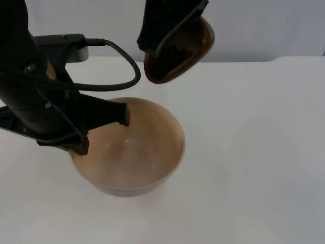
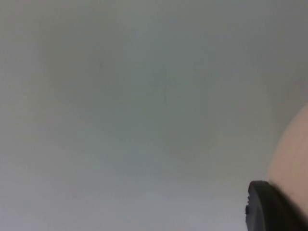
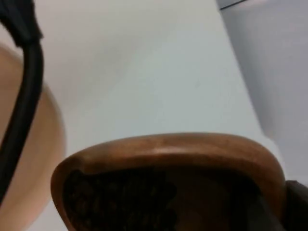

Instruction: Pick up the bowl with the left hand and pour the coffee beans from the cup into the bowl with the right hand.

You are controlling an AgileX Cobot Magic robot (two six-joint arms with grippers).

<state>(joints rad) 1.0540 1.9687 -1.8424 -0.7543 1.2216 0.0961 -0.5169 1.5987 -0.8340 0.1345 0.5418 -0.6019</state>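
Bowl (image 1: 133, 152) rim betw left jaws.

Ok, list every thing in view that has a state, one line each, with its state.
bowl: held at its rim, no beans inside yet.
cup: held above the bowl's far side, tilted toward it, dark coffee beans inside.
left gripper: shut on the bowl's rim, one finger inside, one outside.
right gripper: shut on the cup.
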